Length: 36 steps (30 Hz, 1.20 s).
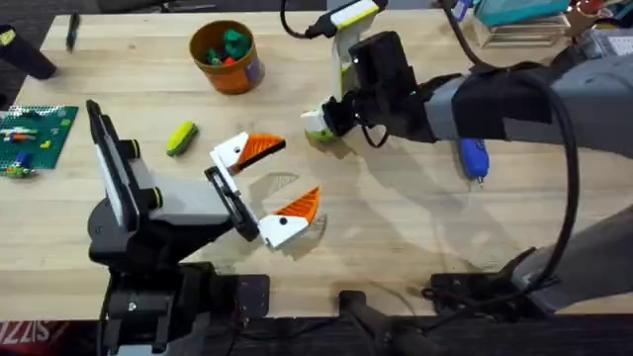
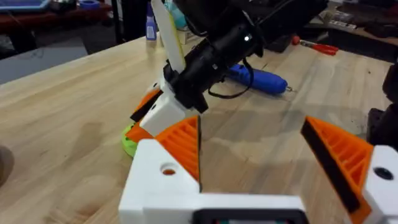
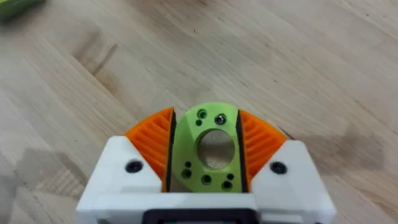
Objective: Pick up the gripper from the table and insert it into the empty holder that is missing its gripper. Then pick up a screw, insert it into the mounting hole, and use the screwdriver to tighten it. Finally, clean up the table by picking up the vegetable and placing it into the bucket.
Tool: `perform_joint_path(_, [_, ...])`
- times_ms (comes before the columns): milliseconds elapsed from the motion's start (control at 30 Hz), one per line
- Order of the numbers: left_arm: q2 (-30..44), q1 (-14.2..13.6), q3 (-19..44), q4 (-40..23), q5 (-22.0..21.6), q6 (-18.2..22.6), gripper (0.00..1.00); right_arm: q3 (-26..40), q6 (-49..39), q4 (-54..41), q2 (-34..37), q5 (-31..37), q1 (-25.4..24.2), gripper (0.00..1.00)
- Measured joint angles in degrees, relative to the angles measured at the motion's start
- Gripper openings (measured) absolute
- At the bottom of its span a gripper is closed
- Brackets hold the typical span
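My right gripper point(image 1: 318, 125) reaches across the middle of the table and is shut on a flat lime-green disc point(image 3: 211, 163) with holes; a small silver screw point(image 3: 219, 119) sits in the disc. My left gripper point(image 1: 295, 170) stands open over bare wood, pointing at the right gripper point(image 2: 149, 118). A round mounting hole point(image 2: 168, 169) shows in its white finger block point(image 2: 155, 193). The yellow-green vegetable point(image 1: 181, 138) lies left of the left gripper. The blue screwdriver point(image 1: 474, 158) lies on the near side of the right arm. The orange bucket point(image 1: 226, 57) holds green and red toys. The orange gripper piece is in the left gripper's holder.
A green brick plate point(image 1: 32, 133) with small parts lies at the table's left edge. Cables and boxes crowd the far right corner point(image 1: 514, 25). Bare wood lies between the two arms' bases at the near edge.
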Motion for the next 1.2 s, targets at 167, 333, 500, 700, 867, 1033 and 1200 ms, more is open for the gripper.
perform_joint_path(167, [0.00,0.00,0.01,-0.02,0.00,0.00,0.985,0.00,0.02,0.74,0.07,0.00,0.00,0.512])
perform_joint_path(333, [0.00,0.00,0.01,0.00,0.00,0.00,0.985,0.00,0.00,0.86,0.28,0.00,0.00,0.492])
perform_joint_path(500, [0.00,0.00,0.01,-0.02,0.00,0.00,0.985,0.00,0.00,0.94,0.28,0.00,0.00,0.444])
perform_joint_path(700, [0.00,0.00,0.01,0.00,0.00,0.00,0.985,0.00,-0.02,0.94,0.28,0.00,0.00,0.365])
perform_joint_path(867, [0.00,0.00,0.00,0.00,0.00,0.00,0.985,0.00,0.00,1.12,0.37,0.32,0.00,0.362])
perform_joint_path(1033, [0.00,0.00,0.01,-0.02,0.00,0.00,0.985,0.00,-0.02,2.45,1.92,1.27,0.00,0.360])
perform_joint_path(1200, [0.00,0.01,0.00,-0.02,0.00,0.00,0.985,0.00,-0.02,2.61,1.92,1.52,0.00,0.357])
